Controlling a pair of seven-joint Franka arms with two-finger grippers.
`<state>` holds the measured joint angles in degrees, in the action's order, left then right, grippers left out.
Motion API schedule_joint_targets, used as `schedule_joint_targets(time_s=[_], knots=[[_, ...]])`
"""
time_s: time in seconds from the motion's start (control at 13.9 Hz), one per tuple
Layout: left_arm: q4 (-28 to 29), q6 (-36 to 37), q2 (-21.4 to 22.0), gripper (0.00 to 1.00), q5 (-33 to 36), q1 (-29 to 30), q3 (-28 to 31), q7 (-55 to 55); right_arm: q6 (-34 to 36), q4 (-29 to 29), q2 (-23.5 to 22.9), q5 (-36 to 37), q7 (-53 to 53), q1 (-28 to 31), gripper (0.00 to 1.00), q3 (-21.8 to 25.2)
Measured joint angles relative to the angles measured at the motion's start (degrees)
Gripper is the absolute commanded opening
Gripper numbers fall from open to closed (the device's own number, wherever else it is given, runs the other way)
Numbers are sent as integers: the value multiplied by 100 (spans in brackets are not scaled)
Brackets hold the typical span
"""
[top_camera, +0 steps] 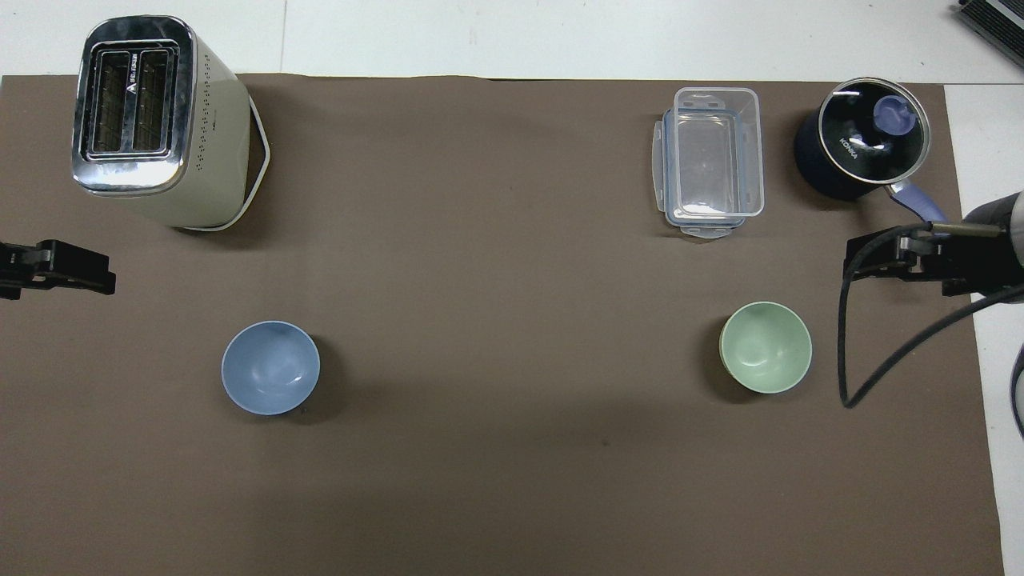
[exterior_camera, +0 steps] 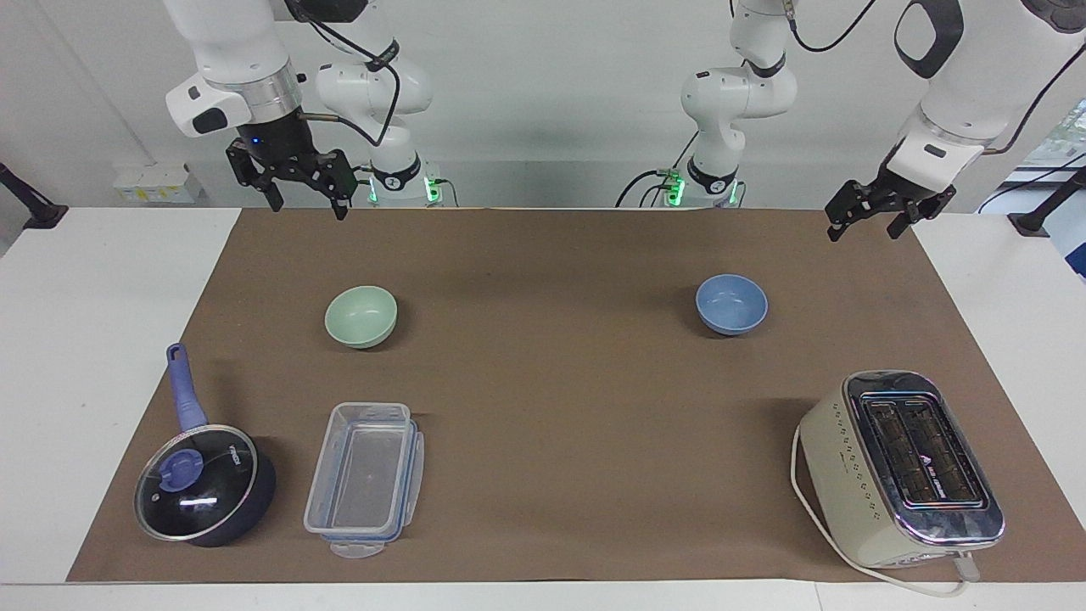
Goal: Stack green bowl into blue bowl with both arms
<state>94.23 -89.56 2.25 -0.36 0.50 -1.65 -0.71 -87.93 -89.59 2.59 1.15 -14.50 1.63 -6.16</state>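
Two bowls sat apart on the brown surface (exterior_camera: 543,255), nothing yet lifted. The green bowl (exterior_camera: 361,316) stood upright toward my right arm's end, the blue bowl (exterior_camera: 731,304) upright toward my left arm's end, well apart from it. My right gripper (exterior_camera: 305,199) hung raised, jaws spread and empty, above the mat's edge nearest my bases; my left gripper (exterior_camera: 874,222) hung likewise over its own corner, jaws spread and empty. I judged the first step still unstarted: the left jaws needed to drop over the blue bowl's rim and pinch one wall.
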Motion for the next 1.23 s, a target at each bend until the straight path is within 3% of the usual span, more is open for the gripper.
schedule_joint_targets(time_s=[0.72,1.23], knots=[[27,33,6,100,-1,-23,-54,0,57,189,-85,0,0,24,100,0],[575,-229,163,100,-97,-22,-54,0,75,275,-157,0,0,24,100,0]])
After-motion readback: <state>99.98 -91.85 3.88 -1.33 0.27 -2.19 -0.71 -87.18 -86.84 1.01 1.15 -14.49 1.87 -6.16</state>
